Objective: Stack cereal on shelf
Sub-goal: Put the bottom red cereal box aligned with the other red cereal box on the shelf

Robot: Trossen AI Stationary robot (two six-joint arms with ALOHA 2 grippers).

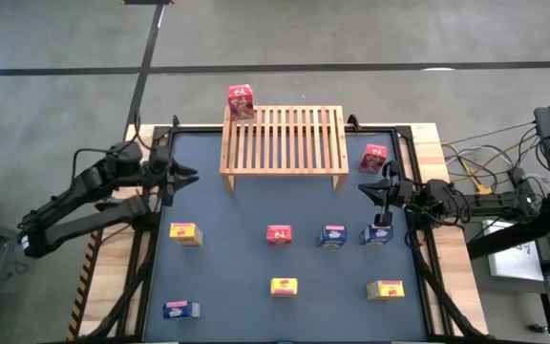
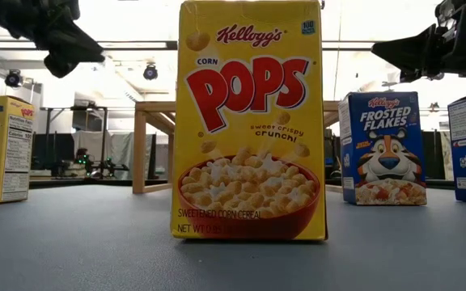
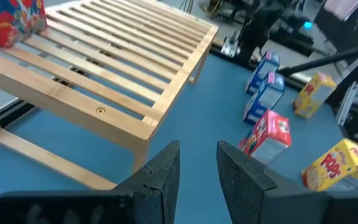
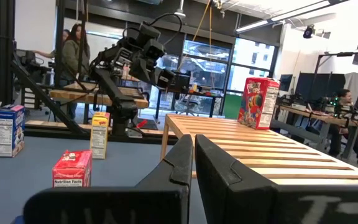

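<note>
The shelf [image 1: 283, 141], a light wooden slatted rack, stands on short legs at the table's far middle. One red cereal box [image 1: 241, 100] stands upright on its far left corner [image 3: 8, 22]. A second red box [image 1: 374, 158] stands on the table right of the shelf. Several more red, blue and yellow boxes stand on the table nearer the front, among them a red one [image 1: 278, 234] and a yellow one [image 2: 251, 121]. My left gripper [image 3: 197, 168] hovers open and empty left of the shelf [image 1: 187, 175]. My right gripper [image 4: 193, 162] is shut and empty at the shelf's right [image 1: 370, 189].
Two blue boxes [image 1: 331, 236] [image 1: 377, 234] stand just in front of my right gripper. A yellow box [image 1: 185, 232] and a blue one [image 1: 180, 309] stand at the front left. Cables [image 1: 485, 162] lie off the table's right edge. People [image 4: 73, 46] stand in the room beyond.
</note>
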